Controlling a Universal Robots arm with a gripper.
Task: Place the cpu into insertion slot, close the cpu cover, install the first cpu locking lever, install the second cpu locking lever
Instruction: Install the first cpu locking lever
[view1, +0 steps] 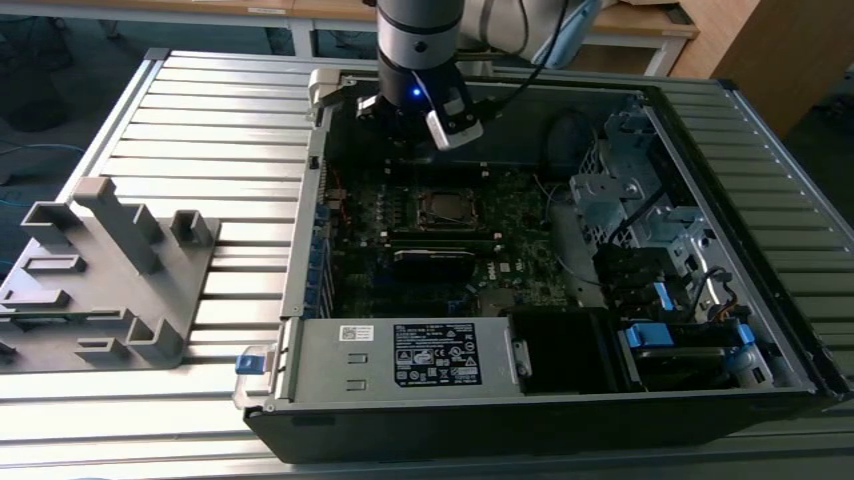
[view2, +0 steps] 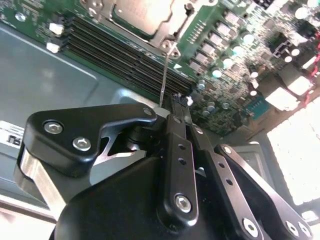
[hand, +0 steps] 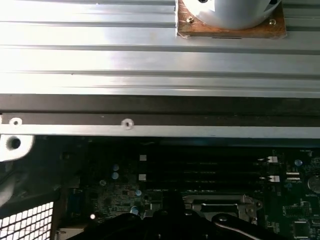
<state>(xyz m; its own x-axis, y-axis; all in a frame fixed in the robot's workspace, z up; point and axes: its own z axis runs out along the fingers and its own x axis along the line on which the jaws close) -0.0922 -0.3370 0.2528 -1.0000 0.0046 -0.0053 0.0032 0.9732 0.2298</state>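
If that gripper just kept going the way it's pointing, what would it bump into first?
Probably the thin metal lever standing right by the tip of the gripper. Behind it lie the long black slots beside the cpu. Depth is hard to judge, so it might slip past the lever.

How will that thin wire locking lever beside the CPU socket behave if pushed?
The locking lever is a thin bare wire rod, so it probably springs and flexes sideways rather than staying stiff. Its smooth metal likely slips under contact.
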